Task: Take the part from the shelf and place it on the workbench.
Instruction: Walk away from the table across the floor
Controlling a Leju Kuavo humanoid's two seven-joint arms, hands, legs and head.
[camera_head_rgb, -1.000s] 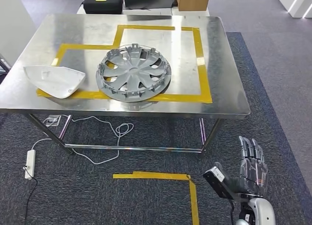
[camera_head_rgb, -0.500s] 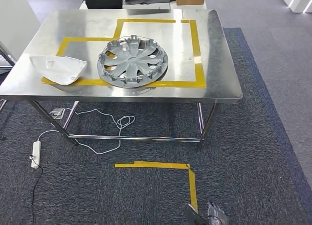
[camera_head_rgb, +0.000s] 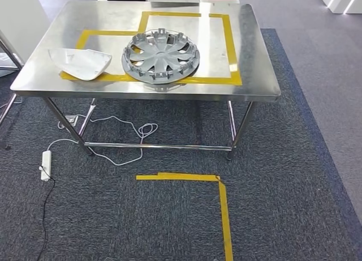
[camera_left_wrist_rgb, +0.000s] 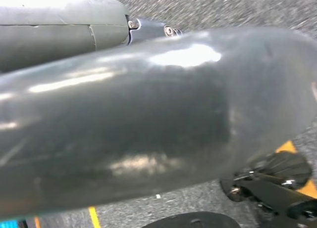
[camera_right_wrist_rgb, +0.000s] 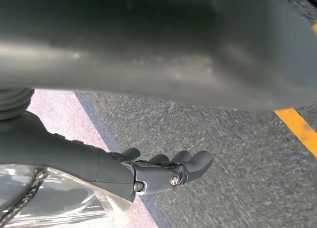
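From the head view I see the workbench (camera_head_rgb: 256, 74) ahead of me across a stretch of dark carpet, steel-topped and marked with a yellow tape outline. On it lie a grey wheel cover (camera_head_rgb: 161, 55), face down and flat inside the outline, and a white shell-shaped part (camera_head_rgb: 80, 63) just beside it on the left, resting across the tape line; the two sit close but I cannot tell whether they touch. Both parts lie forward of my arms, the white one toward my left side, the wheel cover near the middle. A yellow tape corner (camera_head_rgb: 220, 184) marks the floor between me and the bench. In the left wrist view a large smooth grey body fills the frame and I cannot tell how the left hand stands. In the right wrist view the right hand (camera_right_wrist_rgb: 164, 171) hangs over the carpet, its fingers (camera_right_wrist_rgb: 194, 161) slightly curled and close together, holding nothing.
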